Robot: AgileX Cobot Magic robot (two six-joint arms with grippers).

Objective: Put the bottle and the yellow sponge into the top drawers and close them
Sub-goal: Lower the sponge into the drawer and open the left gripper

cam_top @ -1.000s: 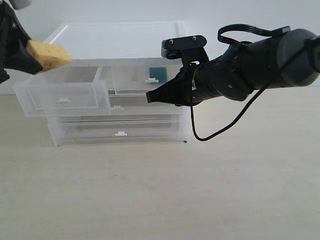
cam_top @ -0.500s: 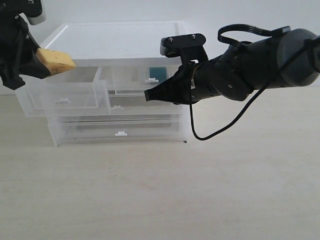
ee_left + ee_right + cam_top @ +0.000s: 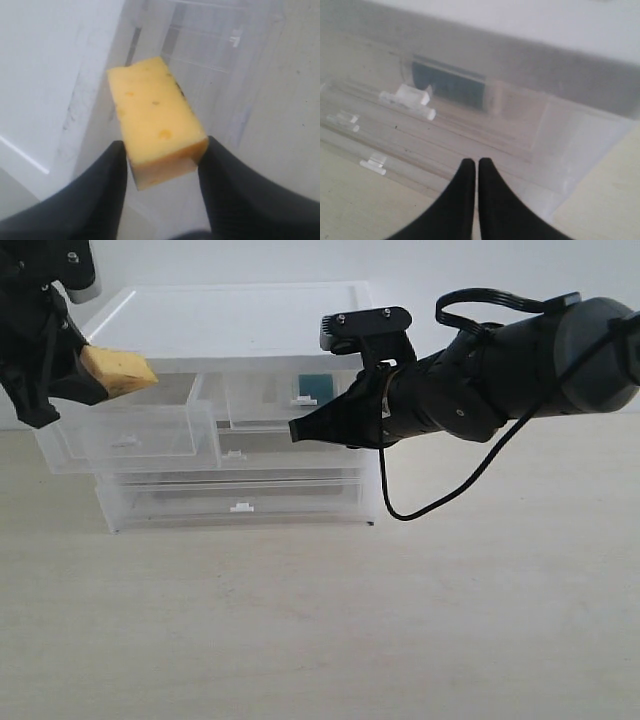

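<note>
We see a pale, matte table [image 3: 330,620] under a plain white wall [image 3: 250,260]. At upper left, our left gripper [image 3: 82,375] pinches the porous yellow sponge [image 3: 120,370] above the pulled-out left one of the translucent top drawers [image 3: 120,435]. The bottle [image 3: 315,386] (only its teal label shows) lies in the right drawer. Our right gripper [image 3: 297,432], at centre, is pressed closed and empty.

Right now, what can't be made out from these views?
- bottle: exterior view, only a teal patch through the hazy right top drawer; right wrist view blurs it.
- right gripper: exterior view can't show whether its tip touches the cabinet.
- left gripper: exterior view, cut off by the left edge.
- left top drawer floor: left wrist view, partly covered by the yellow sponge.
</note>
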